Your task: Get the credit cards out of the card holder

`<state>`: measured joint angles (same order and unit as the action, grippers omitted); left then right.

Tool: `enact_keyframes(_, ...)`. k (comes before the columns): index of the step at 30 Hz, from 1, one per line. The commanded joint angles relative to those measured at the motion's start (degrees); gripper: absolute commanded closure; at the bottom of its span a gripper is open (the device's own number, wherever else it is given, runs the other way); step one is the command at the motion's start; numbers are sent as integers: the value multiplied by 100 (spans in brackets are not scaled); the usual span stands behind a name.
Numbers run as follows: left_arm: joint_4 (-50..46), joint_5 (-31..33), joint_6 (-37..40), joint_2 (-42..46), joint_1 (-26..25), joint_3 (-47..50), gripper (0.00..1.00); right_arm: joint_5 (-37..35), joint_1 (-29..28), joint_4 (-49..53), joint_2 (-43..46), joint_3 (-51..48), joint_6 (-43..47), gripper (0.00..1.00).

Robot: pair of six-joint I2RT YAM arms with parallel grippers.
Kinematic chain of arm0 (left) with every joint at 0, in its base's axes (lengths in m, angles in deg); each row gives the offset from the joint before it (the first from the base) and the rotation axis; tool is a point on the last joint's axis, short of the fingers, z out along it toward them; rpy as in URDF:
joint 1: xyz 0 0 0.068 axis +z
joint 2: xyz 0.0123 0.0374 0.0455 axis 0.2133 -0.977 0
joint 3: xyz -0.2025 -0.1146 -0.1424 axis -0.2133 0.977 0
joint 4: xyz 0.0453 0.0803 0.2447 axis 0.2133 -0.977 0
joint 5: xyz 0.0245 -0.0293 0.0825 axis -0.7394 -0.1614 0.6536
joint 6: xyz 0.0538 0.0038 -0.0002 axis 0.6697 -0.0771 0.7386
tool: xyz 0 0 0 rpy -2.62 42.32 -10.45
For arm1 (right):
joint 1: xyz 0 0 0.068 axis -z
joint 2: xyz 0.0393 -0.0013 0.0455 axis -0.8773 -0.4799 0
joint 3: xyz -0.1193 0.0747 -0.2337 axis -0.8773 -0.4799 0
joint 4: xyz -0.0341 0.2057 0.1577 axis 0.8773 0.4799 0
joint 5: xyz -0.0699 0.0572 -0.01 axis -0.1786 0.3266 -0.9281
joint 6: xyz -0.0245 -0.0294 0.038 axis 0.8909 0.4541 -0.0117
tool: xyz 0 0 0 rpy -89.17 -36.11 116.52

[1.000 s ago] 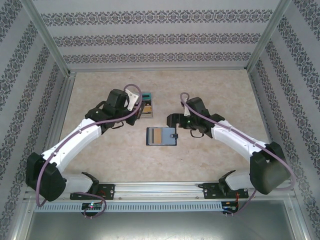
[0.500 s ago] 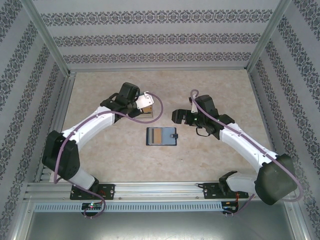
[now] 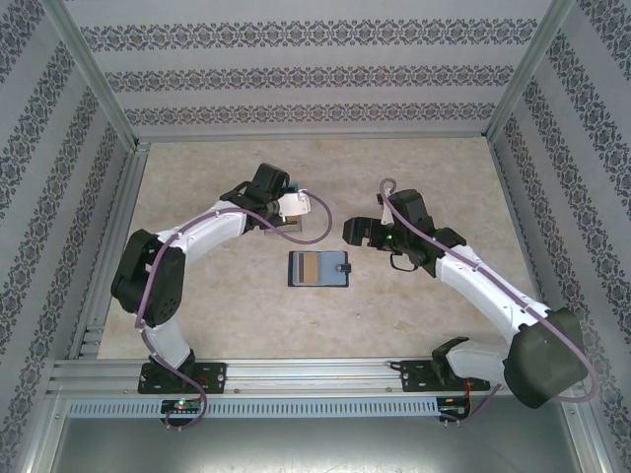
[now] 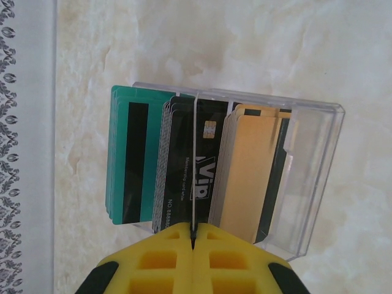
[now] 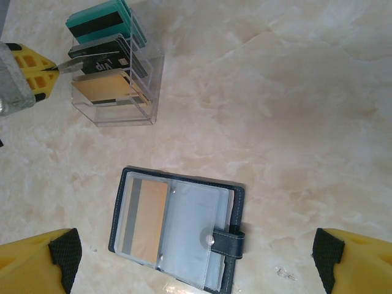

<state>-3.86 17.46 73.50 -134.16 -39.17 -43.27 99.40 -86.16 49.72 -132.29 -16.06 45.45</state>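
Pinching credit card (image 4: 195, 153) edge-on in left gripper (image 4: 193, 236), clear box (image 4: 318, 177) just beyond; spread wide at right gripper (image 5: 196, 254), open card holder (image 5: 177, 226) beneath.

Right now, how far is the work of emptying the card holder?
Not done yet, but many cards stand in the clear box. In hand: the left hand pinches one card at the black stack. Left: a gold card sits in the open holder; the right hand hangs open near it.
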Motion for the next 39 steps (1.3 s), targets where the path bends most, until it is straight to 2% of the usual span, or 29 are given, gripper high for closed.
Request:
enact_keyframes(1,177,59,174,-112,131,-123,100,-92,59,63,9,-23,-92,2)
enact_keyframes(12,236,115,100,-489,179,-280,100,-39,67,29,-137,21,-90,2)
enact_keyframes(13,265,142,82,-524,174,-303,96,-39,67,29,-139,21,-96,2)
enact_keyframes(16,300,220,13,-597,184,-368,96,-39,67,25,-136,5,-94,2)
enact_keyframes(22,435,433,-112,-727,224,-490,83,-29,75,1,-119,-31,-127,2)
enact_keyframes(31,364,437,-344,-904,278,-685,80,-13,76,4,-110,-32,-127,2)
enact_keyframes(36,380,397,-722,-712,277,-678,79,-10,76,5,-75,-75,-144,2)
enact_keyframes(39,365,341,-1233,-430,305,-660,75,35,71,-7,-93,-119,-170,2)
